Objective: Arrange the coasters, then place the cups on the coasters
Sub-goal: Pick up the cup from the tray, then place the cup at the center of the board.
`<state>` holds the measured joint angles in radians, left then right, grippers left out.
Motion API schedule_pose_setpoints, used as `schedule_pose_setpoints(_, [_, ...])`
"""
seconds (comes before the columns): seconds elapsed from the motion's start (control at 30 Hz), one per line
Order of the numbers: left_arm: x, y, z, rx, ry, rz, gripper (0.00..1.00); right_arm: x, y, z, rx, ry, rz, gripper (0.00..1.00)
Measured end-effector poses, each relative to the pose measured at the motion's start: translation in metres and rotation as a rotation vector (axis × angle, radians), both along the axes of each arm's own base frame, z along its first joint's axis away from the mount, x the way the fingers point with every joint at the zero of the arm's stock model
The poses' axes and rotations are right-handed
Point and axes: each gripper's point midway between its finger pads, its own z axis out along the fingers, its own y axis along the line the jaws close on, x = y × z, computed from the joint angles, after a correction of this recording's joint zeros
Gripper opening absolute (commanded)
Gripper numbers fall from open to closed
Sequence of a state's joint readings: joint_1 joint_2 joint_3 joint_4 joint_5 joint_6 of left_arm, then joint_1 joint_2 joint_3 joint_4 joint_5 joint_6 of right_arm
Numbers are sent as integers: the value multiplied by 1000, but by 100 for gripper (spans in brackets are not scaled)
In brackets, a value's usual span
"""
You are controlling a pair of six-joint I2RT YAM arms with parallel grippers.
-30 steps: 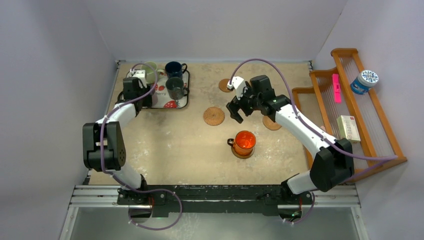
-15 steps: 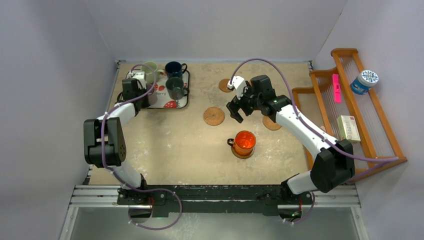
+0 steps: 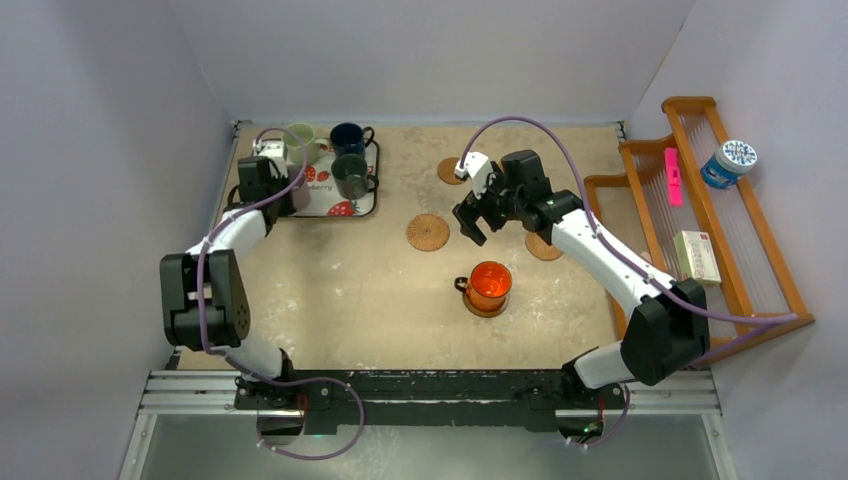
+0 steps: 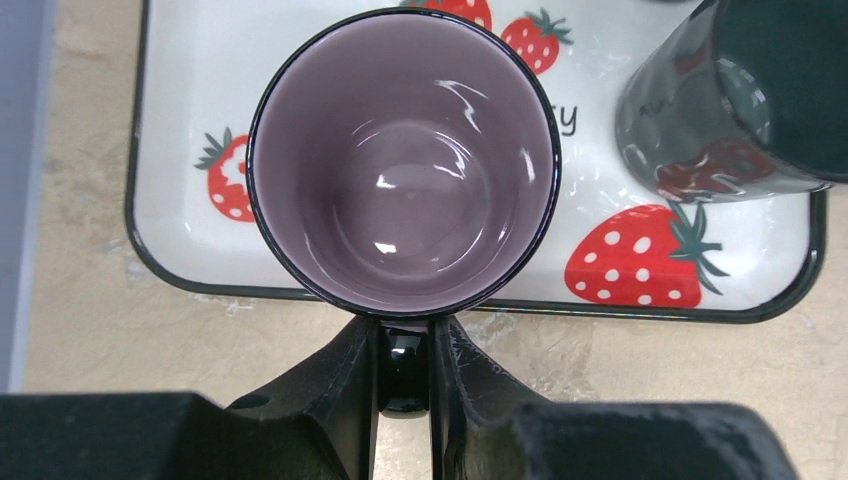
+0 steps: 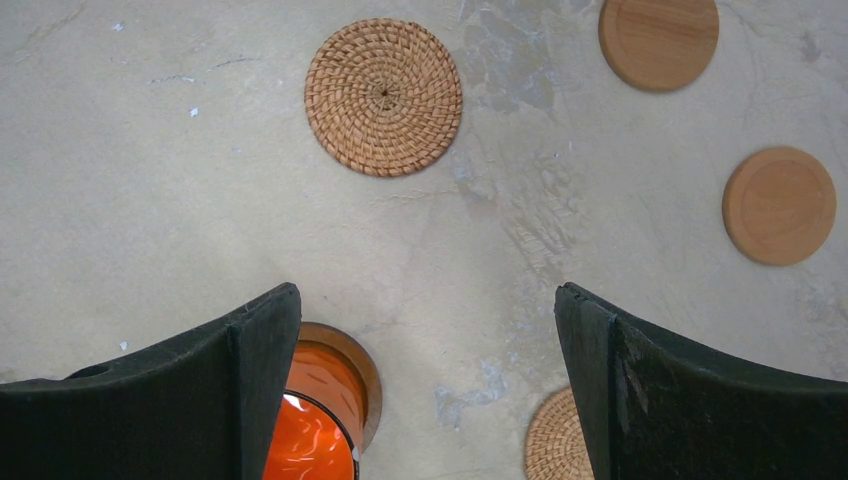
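Note:
My left gripper [image 4: 405, 335] is shut on the dark handle of the mauve-grey cup [image 4: 405, 160], which stands at the near left of the strawberry tray [image 4: 180, 60]. In the top view that gripper [image 3: 280, 195] hides most of the mauve cup [image 3: 301, 196]. The pale green cup [image 3: 300, 140], navy cup [image 3: 347, 137] and dark green cup [image 3: 350, 175] also stand on the tray. An orange cup [image 3: 490, 283] sits on a brown coaster [image 3: 487, 307]. My right gripper [image 3: 470, 222] hangs open above the table, between a woven coaster [image 5: 383, 97] and two plain tan coasters [image 5: 658, 40] [image 5: 779, 205].
Another woven coaster [image 5: 550, 440] shows partly beside my right finger. A wooden rack [image 3: 700, 200] at the right edge holds a blue-and-white jar [image 3: 728, 163], a pink item and a small box. Walls close in the back and left.
My left gripper has closed onto the mauve cup's handle and its arm has shifted slightly. The right arm and the orange cup have not moved.

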<state>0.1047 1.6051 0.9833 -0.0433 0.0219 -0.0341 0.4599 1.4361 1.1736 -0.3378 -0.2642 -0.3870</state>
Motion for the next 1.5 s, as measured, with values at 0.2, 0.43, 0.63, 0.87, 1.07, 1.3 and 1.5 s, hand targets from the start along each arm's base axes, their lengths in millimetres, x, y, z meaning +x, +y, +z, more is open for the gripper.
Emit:
schedule_pose_setpoints(0.2, [-1, 0, 38, 10, -89, 0, 0, 0, 0, 0, 0, 0, 0, 99])
schedule_pose_setpoints(0.43, [3, -5, 63, -8, -136, -15, 0, 0, -1, 0, -1, -2, -3, 99])
schedule_pose_setpoints(0.63, [23, -26, 105, -8, -190, -59, 0, 1, -2, 3, -3, -10, -10, 99])
schedule_pose_setpoints(0.87, [59, -99, 154, -33, -255, -208, 0, 3, -4, 5, -5, -23, -26, 99])
schedule_pose_setpoints(1.07, [76, -136, 144, -53, -198, -274, 0, 6, -5, 6, -7, -29, -43, 99])
schedule_pose_setpoints(1.3, [89, -188, 123, -41, -107, -355, 0, 8, -6, 8, -1, -31, -63, 99])
schedule_pose_setpoints(1.5, [99, -240, 127, -45, -111, -438, 0, 11, -5, 13, 16, -46, -80, 99])
